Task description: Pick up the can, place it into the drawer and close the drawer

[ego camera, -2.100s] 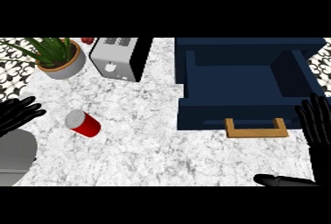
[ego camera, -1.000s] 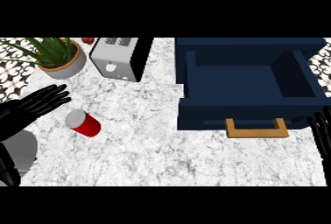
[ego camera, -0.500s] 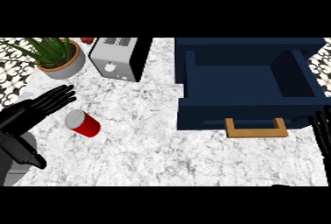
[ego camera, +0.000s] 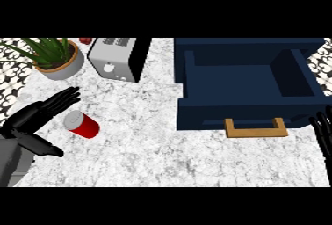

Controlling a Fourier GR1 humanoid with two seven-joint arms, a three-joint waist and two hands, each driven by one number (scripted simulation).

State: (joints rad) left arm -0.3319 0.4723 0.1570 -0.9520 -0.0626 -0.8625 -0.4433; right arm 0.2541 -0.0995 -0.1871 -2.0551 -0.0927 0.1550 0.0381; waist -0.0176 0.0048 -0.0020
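Observation:
A red can (ego camera: 82, 125) with a silver top stands upright on the marble counter at the left. My left hand (ego camera: 35, 117) is open just left of it, fingers stretched up beside the can's top and thumb pointing right below it, not around the can. The dark blue drawer (ego camera: 250, 112) stands pulled open at the upper right, its inside bare, with a wooden handle (ego camera: 255, 128) on its front. My right hand (ego camera: 323, 132) rests open at the right edge, fingers up, next to the drawer's front corner.
A silver toaster (ego camera: 118, 58) stands at the back, left of the drawer. A potted green plant (ego camera: 53, 56) sits at the far left back. A small red thing (ego camera: 85, 40) peeks out behind the toaster. The marble counter (ego camera: 168, 154) stretches between can and drawer.
My left hand has risen from the left edge and come in beside the can, its thumb now spread below it. The right hand slid lower along the right edge. The can stays put.

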